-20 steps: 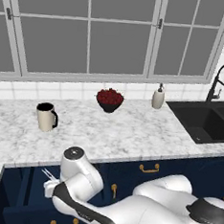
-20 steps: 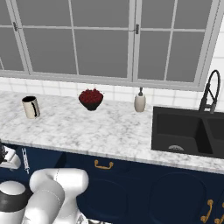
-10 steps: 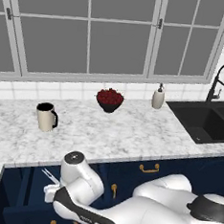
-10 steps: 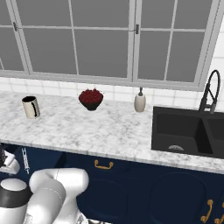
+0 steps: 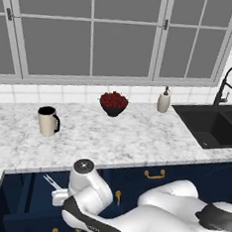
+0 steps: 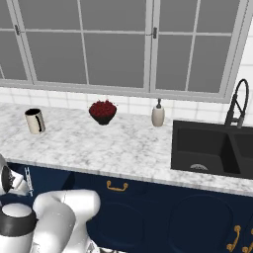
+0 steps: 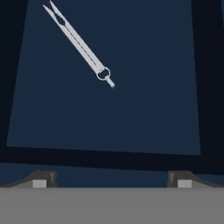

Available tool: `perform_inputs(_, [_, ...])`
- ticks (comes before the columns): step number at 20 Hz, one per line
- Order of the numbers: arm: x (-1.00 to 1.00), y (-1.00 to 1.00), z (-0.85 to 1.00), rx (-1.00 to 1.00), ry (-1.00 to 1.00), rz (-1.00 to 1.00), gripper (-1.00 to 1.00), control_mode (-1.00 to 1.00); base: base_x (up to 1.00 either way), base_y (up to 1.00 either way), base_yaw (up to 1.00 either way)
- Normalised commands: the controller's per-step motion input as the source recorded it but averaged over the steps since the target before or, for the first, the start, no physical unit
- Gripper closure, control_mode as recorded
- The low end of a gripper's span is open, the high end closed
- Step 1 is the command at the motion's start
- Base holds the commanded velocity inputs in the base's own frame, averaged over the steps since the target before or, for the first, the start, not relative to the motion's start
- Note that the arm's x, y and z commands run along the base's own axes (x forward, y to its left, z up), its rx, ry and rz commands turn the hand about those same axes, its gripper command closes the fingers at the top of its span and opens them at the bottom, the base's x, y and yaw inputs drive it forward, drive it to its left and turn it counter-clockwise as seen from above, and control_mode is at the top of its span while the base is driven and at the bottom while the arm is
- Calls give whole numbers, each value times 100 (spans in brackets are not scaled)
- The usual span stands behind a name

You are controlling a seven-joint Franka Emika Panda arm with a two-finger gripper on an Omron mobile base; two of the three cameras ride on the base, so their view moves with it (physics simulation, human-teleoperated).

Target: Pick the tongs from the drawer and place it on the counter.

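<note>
So the tongs (image 7: 80, 43) are lying flat on the dark floor of the open drawer (image 7: 144, 109), slanted; the hand (image 7: 109, 181) hangs over them with fingertips spread wide apart, nothing between them; mug (image 5: 48, 120) sits up on the bench (image 5: 111, 137).

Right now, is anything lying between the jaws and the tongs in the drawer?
No. In the hand view only bare dark floor of the drawer lies between the open gripper and the tongs, which lie apart, up and to the left.
</note>
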Motion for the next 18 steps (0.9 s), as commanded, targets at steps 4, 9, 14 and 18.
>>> perform_inputs(4, [50,0,-26,0,11,0,-100,-100,0,0,0])
perform_inputs(9, [19,5,-36,0,18,0,-100,-100,0,0,0])
perform_inputs(14, [-52,21,-10,0,8,0,-100,-100,0,0,0])
perform_inputs(18, [-92,20,0,0,7,0,-100,-100,0,0,0])
